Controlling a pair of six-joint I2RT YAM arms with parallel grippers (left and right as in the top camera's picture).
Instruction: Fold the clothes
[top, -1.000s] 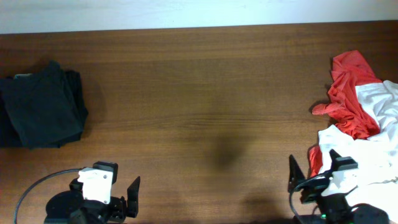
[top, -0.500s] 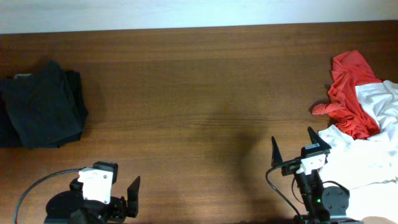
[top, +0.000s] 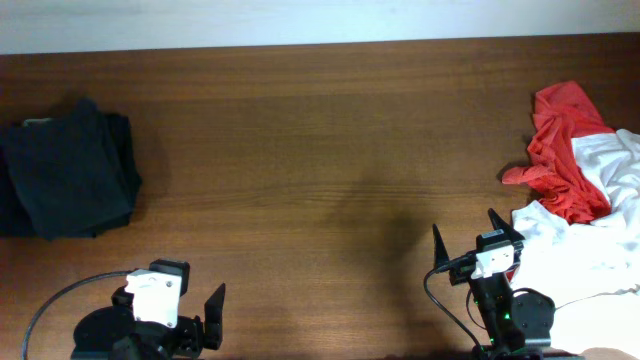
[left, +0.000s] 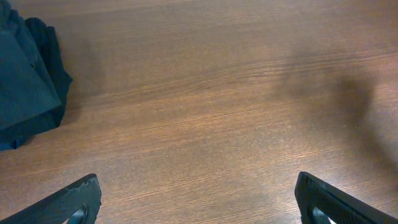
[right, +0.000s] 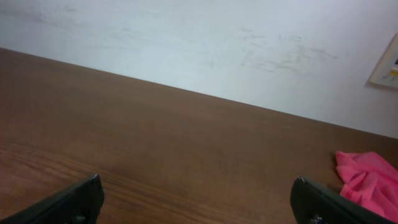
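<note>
A folded dark garment (top: 65, 170) lies at the table's left edge; it also shows in the left wrist view (left: 25, 81). A red garment (top: 560, 155) and a white garment (top: 600, 235) lie crumpled together at the right edge; a bit of the red one shows in the right wrist view (right: 370, 183). My left gripper (top: 205, 320) is open and empty at the front left, its fingers wide apart (left: 199, 202). My right gripper (top: 465, 245) is open and empty at the front right, just left of the white garment, fingers wide apart (right: 199, 199).
The brown wooden table (top: 320, 150) spreads between the two piles. A pale wall (right: 199, 50) runs behind its far edge. A black cable (top: 50, 300) loops by the left arm's base.
My right arm has swung left off the white garment and turned, its open fingers now over bare wood. The left arm and the garments have not moved.
</note>
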